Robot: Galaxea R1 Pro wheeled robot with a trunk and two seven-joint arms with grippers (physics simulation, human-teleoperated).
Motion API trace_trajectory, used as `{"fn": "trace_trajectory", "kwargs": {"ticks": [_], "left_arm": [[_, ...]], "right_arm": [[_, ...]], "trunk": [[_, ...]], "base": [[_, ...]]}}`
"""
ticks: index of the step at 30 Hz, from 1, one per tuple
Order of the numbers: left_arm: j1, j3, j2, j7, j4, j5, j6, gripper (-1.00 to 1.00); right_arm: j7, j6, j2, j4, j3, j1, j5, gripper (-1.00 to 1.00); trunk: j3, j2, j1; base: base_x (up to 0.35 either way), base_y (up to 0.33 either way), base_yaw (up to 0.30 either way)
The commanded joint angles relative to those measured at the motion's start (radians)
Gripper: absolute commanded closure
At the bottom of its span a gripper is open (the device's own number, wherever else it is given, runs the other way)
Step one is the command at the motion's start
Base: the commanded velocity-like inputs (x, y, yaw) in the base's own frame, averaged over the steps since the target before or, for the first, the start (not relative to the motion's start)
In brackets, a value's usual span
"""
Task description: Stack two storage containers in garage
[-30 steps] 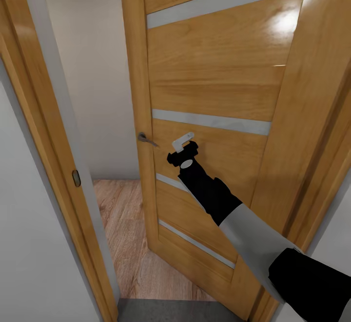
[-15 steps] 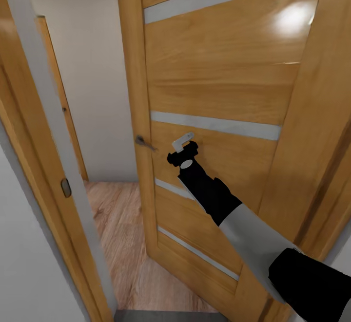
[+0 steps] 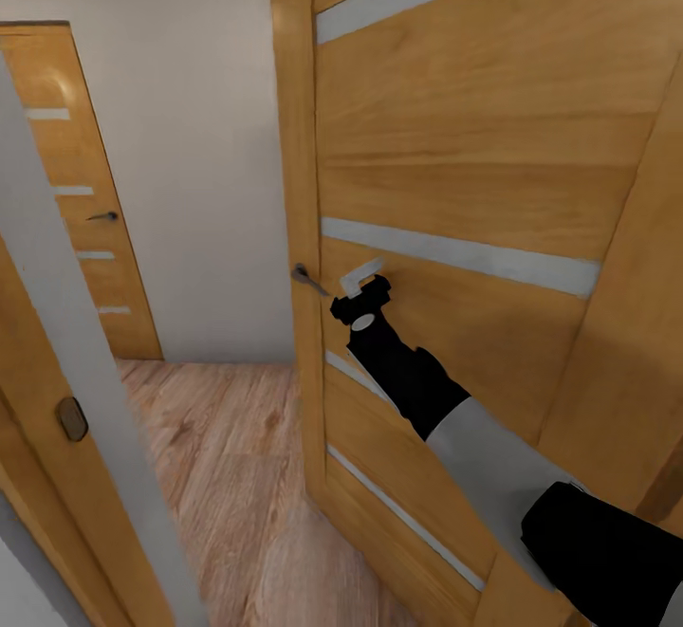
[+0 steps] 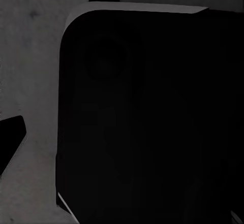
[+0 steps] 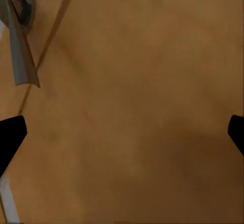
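At the far left a second orange-wood door (image 3: 81, 200) stands closed beyond light wood plank flooring (image 3: 228, 475). My right gripper (image 3: 359, 278), fingers spread wide apart, presses near the grey handle (image 3: 305, 277) of the open orange-wood door (image 3: 474, 172). The containers' whereabouts and my left fingers' state I cannot tell.

garage door (image 3: 455, 162): orange wood, narrow glass slits (ajar) | floor (image 4: 30, 56): mottled dark grey concrete

The head view looks forward and down through a doorway at the orange-wood door (image 3: 455, 181) and plank floor (image 3: 237, 475). The right wrist view faces that door very close, sharing its handle (image 5: 18, 41). The left wrist view faces something dark, very near.
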Motion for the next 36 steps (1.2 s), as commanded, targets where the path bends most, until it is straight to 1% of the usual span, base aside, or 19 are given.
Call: {"fn": "trace_trajectory", "kwargs": {"ticks": [1, 5, 9, 10, 15, 17, 20, 21, 23, 24, 26, 27, 30, 36], "left_arm": [[0.000, 0.000, 0.000, 0.000, -0.001, 0.010, -0.002, -1.00], [0.000, 0.000, 0.000, 0.000, -0.001, 0.010, -0.002, -1.00], [0.000, 0.000, 0.000, 0.000, -0.001, 0.010, -0.002, -1.00], [0.000, 0.000, -0.001, 0.000, -0.001, 0.010, -0.002, -1.00], [0.000, 0.000, -0.001, 0.000, -0.001, 0.010, -0.002, -1.00], [0.000, 0.000, -0.001, 0.000, -0.001, 0.010, -0.002, -1.00], [0.000, 0.000, -0.001, 0.000, -0.001, 0.010, -0.002, -1.00], [0.000, 0.000, -0.001, 0.000, -0.001, 0.010, -0.002, -1.00], [0.000, 0.000, -0.001, 0.000, -0.001, 0.010, -0.002, -1.00], [0.000, 0.000, -0.001, 0.000, -0.001, 0.010, -0.002, -1.00], [0.000, 0.000, -0.001, 0.000, -0.001, 0.010, -0.002, -1.00], [0.000, 0.000, -0.002, 0.000, -0.001, 0.010, -0.002, -1.00], [0.000, 0.000, -0.002, 0.000, -0.001, 0.010, -0.002, -1.00], [0.000, 0.000, -0.001, 0.000, -0.001, 0.010, -0.002, -1.00]], "right_arm": [[-0.005, 0.007, 0.000, 0.044, 0.001, -0.001, 0.003, -1.00], [-0.007, -0.001, 0.000, 0.083, -0.006, -0.002, 0.003, -1.00], [-0.008, -0.006, 0.000, 0.129, -0.058, -0.002, 0.005, -1.00], [-0.010, -0.010, 0.000, 0.157, -0.067, -0.005, 0.008, -1.00], [-0.010, -0.040, 0.000, 0.196, -0.071, -0.013, 0.010, -1.00], [-0.011, -0.050, 0.000, 0.221, -0.072, -0.030, 0.010, -1.00], [-0.011, -0.076, 0.000, 0.316, -0.075, -0.087, 0.007, -1.00], [-0.011, -0.082, 0.000, 0.329, -0.076, -0.095, 0.007, -1.00], [-0.011, -0.101, 0.000, 0.375, -0.091, -0.127, 0.005, -1.00], [-0.011, -0.106, 0.000, 0.394, -0.105, -0.141, 0.004, -1.00], [-0.011, -0.109, 0.000, 0.410, -0.122, -0.154, 0.004, -1.00], [-0.011, -0.111, 0.000, 0.424, -0.138, -0.165, 0.004, -1.00], [-0.011, -0.113, 0.000, 0.452, -0.161, -0.188, 0.004, -1.00], [-0.011, -0.115, 0.000, 0.499, -0.178, -0.222, 0.004, -1.00]], "trunk": [[-0.001, 0.000, 0.001], [-0.001, 0.000, 0.001], [-0.001, 0.000, 0.001], [-0.001, 0.000, 0.001], [-0.001, 0.000, 0.001], [-0.001, 0.000, 0.001], [-0.001, 0.000, 0.001], [-0.001, 0.000, 0.001], [-0.001, 0.000, 0.001], [-0.001, 0.000, 0.001], [-0.001, 0.000, 0.001], [-0.001, 0.000, 0.001], [-0.001, 0.000, 0.001], [-0.001, 0.000, 0.001]], "base": [[0.319, 0.000, 0.000], [0.319, 0.000, 0.000], [0.319, 0.000, 0.000], [0.319, 0.000, 0.000], [0.319, 0.000, 0.000], [0.319, 0.000, 0.000], [0.319, 0.000, 0.000], [0.319, 0.000, 0.000], [0.319, 0.000, 0.000], [0.319, 0.000, 0.000], [0.319, 0.000, 0.000], [0.319, 0.000, 0.000], [0.319, 0.000, 0.000], [0.319, 0.000, 0.000]]}}
